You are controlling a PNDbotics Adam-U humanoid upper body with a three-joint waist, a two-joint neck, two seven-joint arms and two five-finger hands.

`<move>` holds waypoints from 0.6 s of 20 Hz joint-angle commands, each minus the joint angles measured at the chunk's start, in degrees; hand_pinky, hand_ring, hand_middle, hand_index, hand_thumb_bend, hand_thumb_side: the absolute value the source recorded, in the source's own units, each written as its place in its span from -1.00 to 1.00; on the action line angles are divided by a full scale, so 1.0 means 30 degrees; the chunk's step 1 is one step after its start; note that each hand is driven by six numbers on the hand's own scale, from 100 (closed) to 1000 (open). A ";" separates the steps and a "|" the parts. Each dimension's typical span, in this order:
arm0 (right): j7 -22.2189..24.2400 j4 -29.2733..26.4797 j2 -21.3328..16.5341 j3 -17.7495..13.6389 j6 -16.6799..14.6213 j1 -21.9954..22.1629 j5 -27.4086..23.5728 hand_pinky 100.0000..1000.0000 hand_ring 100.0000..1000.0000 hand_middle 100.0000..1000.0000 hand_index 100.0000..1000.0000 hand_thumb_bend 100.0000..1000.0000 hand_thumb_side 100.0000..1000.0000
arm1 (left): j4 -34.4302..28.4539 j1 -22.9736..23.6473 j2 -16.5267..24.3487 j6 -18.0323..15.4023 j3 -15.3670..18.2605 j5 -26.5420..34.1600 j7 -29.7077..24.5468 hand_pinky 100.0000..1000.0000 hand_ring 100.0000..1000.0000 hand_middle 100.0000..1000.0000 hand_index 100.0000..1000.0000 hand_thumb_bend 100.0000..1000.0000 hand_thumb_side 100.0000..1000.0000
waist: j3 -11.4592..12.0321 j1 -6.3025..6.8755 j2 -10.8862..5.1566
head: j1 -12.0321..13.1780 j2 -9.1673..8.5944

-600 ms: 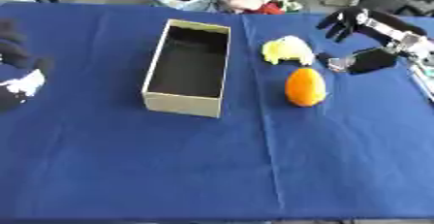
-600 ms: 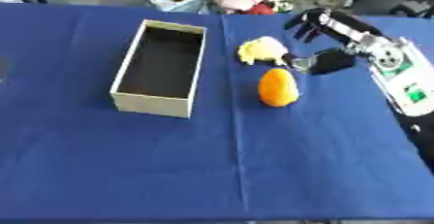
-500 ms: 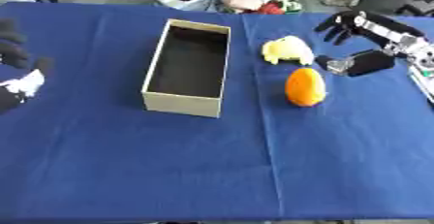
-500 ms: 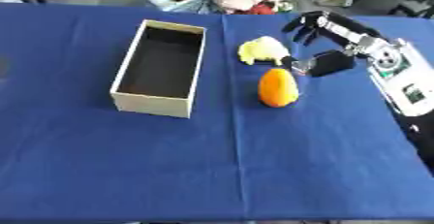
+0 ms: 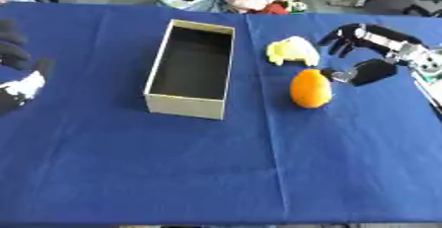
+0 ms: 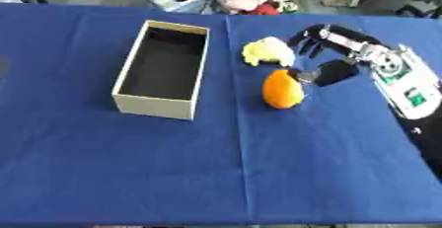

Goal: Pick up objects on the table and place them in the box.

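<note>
Left edge of frame: black-and-white left hand [image 5: 19, 74] hangs idle above the blue cloth-covered tabletop [image 5: 221, 172]; cannot tell how its fingers sit. Centre-left: open rectangular tan cardboard box [image 5: 192, 69] with dark interior, nothing visible inside. Right of it: pale yellow lumpy object [image 5: 292, 52], then smooth orange oval fruit [image 5: 311, 89] just below. Upper right: black right hand [image 5: 358, 49], fingers spread, thumb just beside the fruit, gripping nothing.

One open box [image 5: 191, 68] stands on the table [image 5: 216, 172]. One orange object [image 5: 311, 89] and one pale yellow object [image 5: 292, 51] lie beside it. Two robot hands appear: the right robot hand [image 5: 355, 54] and the left robot hand [image 5: 17, 74].
</note>
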 commanded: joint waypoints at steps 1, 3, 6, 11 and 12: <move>0.0239 0.0193 -0.0445 -0.0005 -0.0057 -0.0380 0.0227 0.32 0.44 0.54 0.61 -0.54 -0.55 | -0.0278 -0.0164 0.0606 -0.0021 0.0170 -0.0005 -0.0044 -0.01 0.04 0.11 0.55 -0.26 -0.97 | 0.0014 0.0043 -0.0293 | -0.0034 -0.0043; 0.0458 0.0394 -0.0388 0.0140 -0.0090 -0.0410 0.0302 0.32 0.44 0.53 0.61 -0.54 -0.54 | -0.0275 -0.0160 0.0605 -0.0019 0.0166 -0.0005 -0.0049 -0.01 0.04 0.11 0.55 -0.26 -0.97 | 0.0016 0.0055 -0.0292 | -0.0046 -0.0034; 0.0876 0.0687 -0.0314 0.0385 -0.0169 -0.0466 0.0371 0.33 0.44 0.52 0.61 -0.54 -0.54 | -0.0277 -0.0160 0.0602 -0.0020 0.0163 -0.0005 -0.0052 -0.01 0.04 0.11 0.55 -0.26 -0.97 | 0.0027 0.0067 -0.0292 | -0.0064 -0.0023; 0.1459 0.1139 -0.0166 0.0672 -0.0253 -0.0582 0.0424 0.33 0.44 0.49 0.60 -0.52 -0.56 | -0.0279 -0.0158 0.0588 -0.0023 0.0150 -0.0004 -0.0069 -0.01 0.04 0.11 0.55 -0.27 -0.97 | 0.0045 0.0063 -0.0289 | -0.0084 -0.0001; 0.1563 0.1258 -0.0117 0.0724 -0.0259 -0.0611 0.0443 0.33 0.44 0.49 0.60 -0.54 -0.53 | -0.0282 -0.0160 0.0585 -0.0026 0.0146 0.0001 -0.0075 -0.01 0.04 0.11 0.55 -0.27 -0.97 | 0.0049 0.0061 -0.0288 | -0.0084 0.0005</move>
